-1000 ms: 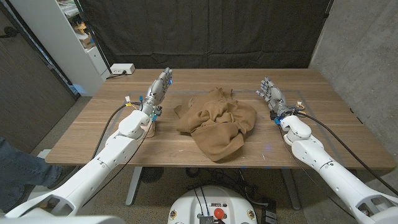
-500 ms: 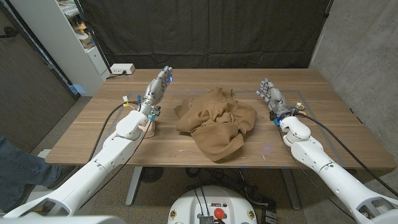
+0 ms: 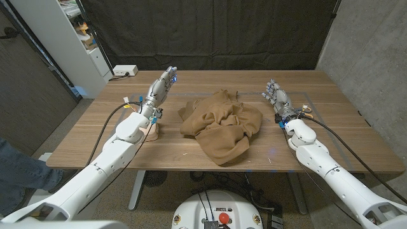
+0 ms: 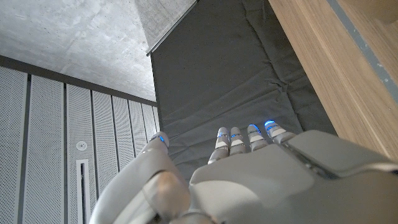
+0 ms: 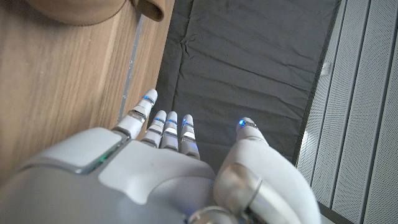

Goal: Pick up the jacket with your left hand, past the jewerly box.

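A brown jacket (image 3: 221,124) lies crumpled at the middle of the wooden table (image 3: 331,137). To its left my left hand (image 3: 160,92) is lifted off the table with its fingers stretched out and apart, holding nothing. A small pink jewelry box (image 3: 152,131) stands under that wrist, partly hidden by the arm. In the left wrist view the left hand (image 4: 249,171) points past the table's edge (image 4: 348,68) at the dark curtain. My right hand (image 3: 278,100) stands open to the right of the jacket. The right wrist view has the right hand (image 5: 168,168) and a jacket (image 5: 93,9) corner.
A white power box (image 3: 125,70) sits at the table's far left corner. A white shelf unit (image 3: 63,38) stands beyond the left edge, and a person's leg (image 3: 16,168) is at the left. A black curtain (image 3: 210,32) hangs behind.
My left hand has reached slightly farther away and higher, still left of the jacket. The right hand and the jacket have stayed put.
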Tool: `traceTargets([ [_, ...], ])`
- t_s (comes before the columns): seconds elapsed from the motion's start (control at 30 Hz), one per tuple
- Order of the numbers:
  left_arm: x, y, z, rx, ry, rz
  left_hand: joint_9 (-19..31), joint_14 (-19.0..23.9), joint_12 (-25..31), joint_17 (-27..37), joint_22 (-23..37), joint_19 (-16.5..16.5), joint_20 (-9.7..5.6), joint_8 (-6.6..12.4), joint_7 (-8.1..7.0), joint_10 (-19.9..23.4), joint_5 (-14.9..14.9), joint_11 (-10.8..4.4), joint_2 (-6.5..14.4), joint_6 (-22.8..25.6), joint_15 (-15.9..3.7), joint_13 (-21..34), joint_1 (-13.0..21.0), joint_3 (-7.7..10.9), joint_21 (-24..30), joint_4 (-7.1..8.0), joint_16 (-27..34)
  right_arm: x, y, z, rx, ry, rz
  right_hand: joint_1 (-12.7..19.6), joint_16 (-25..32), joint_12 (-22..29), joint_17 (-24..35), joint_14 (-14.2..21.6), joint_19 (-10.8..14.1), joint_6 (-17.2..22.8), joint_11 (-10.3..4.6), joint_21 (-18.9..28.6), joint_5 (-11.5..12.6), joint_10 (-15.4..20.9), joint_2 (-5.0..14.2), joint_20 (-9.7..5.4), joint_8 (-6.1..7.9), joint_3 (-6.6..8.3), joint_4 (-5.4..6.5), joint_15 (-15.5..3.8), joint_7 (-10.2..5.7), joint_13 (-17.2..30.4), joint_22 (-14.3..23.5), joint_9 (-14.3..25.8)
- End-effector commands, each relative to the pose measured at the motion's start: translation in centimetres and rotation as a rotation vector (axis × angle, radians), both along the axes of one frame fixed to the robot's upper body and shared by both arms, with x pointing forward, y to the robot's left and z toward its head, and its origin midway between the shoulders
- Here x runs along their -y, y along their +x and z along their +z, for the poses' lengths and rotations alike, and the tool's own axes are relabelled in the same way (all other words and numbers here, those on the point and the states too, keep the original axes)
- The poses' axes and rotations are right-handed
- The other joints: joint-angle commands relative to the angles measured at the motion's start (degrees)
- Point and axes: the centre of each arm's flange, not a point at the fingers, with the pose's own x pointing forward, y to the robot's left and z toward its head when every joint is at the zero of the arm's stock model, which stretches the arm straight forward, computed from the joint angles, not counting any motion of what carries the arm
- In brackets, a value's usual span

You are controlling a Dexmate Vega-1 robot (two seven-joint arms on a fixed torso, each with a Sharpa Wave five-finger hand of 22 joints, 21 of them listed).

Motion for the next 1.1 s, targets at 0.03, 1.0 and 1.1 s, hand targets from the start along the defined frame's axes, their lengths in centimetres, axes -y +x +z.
traceTargets([
  [0.03, 0.2, -0.9, 0.5, 0.034, 0.048, -0.009, 0.3, 0.1, 0.3, 0.1, 0.3, -0.5, 0.2, 0.29, 0.33, 0.2, -0.1, -0.08, 0.1, 0.6, 0.15, -0.1, 0.5, 0.11, 0.1, -0.26, 0.2, 0.1, -0.1, 0.1, 0.008, 0.019, -0.005, -0.1, -0.1, 0.1, 0.1, -0.1, -0.3, 0.4, -0.07, -0.3, 0.0, 0.4, 0.33, -0.02, 0.14, -0.1, -0.2, -0.12, 0.14, 0.0, 0.3, 0.1],
  [1.0, 1.8, -3.0, 1.9, 0.108, 0.123, -0.02, 0.3, 0.3, 0.3, 0.1, 0.3, -0.9, 0.49, 0.24, 0.29, 0.3, -0.3, -0.29, 0.2, 1.0, 0.11, -0.5, 0.9, 0.16, 0.1, -0.75, 0.1, 1.2, -0.5, 0.7, 0.031, 0.025, -0.018, -0.1, -0.1, 0.3, -0.5, 0.4, 0.1, 1.3, -0.11, -0.6, 0.0, 1.4, 0.3, 0.05, 0.21, -0.32, -0.56, -0.15, -0.28, -0.7, 0.3, -0.2],
  [1.1, 1.9, -3.3, 2.0, 0.114, 0.13, -0.02, 0.3, 0.3, 0.3, 0.1, 0.3, -0.9, 0.51, 0.23, 0.27, 0.3, -0.3, -0.2, 0.3, 1.0, 0.11, -0.5, 0.9, 0.17, 0.1, -0.82, 0.1, 1.3, -0.5, 0.6, 0.03, 0.025, -0.018, 0.0, -0.1, 0.3, -0.6, 0.4, 0.1, 1.3, -0.07, -0.6, 0.0, 1.4, 0.3, 0.04, 0.19, -0.32, -0.58, -0.13, -0.36, -0.7, 0.3, -0.2],
])
